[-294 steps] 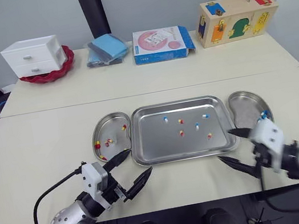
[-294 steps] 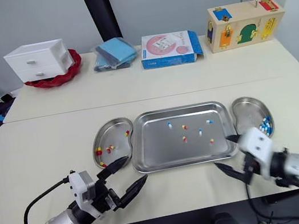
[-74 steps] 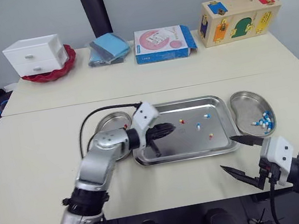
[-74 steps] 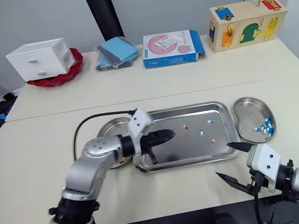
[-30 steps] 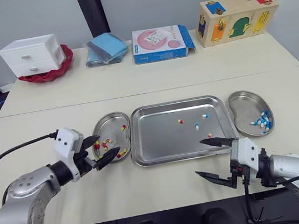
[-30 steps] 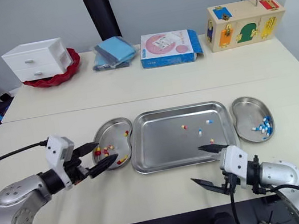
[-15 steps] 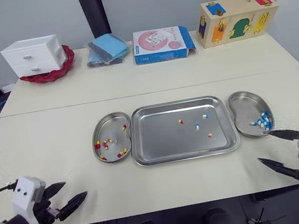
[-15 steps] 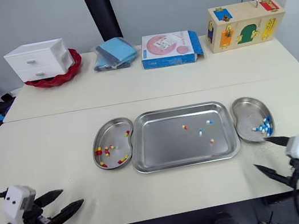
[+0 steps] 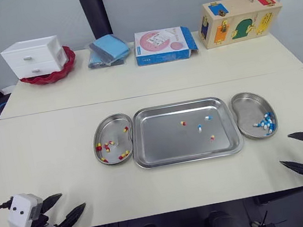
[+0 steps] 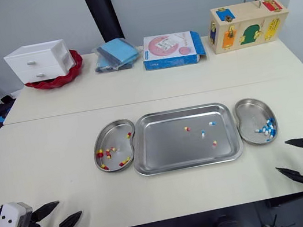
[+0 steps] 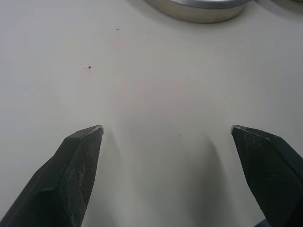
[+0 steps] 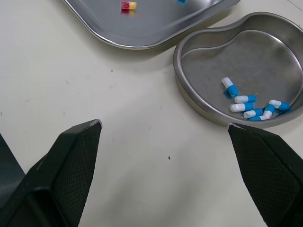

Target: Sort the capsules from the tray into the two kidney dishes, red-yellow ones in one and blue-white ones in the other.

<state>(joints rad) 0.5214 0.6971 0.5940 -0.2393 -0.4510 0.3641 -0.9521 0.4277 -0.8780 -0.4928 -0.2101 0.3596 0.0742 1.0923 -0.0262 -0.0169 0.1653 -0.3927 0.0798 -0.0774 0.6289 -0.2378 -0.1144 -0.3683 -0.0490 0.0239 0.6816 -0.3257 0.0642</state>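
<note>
Four capsules (image 9: pixel 199 128) lie in the tray (image 9: pixel 162 141); left hand (image 9: pixel 72 200) and right hand (image 9: pixel 286 149) sit released at the frame's lower corners.

There is one tray (image 9: pixel 163 146) and two kidney dishes, the left kidney dish (image 9: pixel 109 124) and the right kidney dish (image 9: pixel 245 104). The tray holds four capsules, two red-yellow capsules (image 9: pixel 182 123) and two blue-white capsules (image 9: pixel 207 117); the left kidney dish has roughly seven more red-yellow capsules, and the right kidney dish about six blue-white capsules, bunched too closely for a sure count. Farther back are one white drawer unit (image 9: pixel 33 57), one red bowl (image 9: pixel 68 66), one carton (image 9: pixel 162 44) and one wooden box (image 9: pixel 237 19).
</note>
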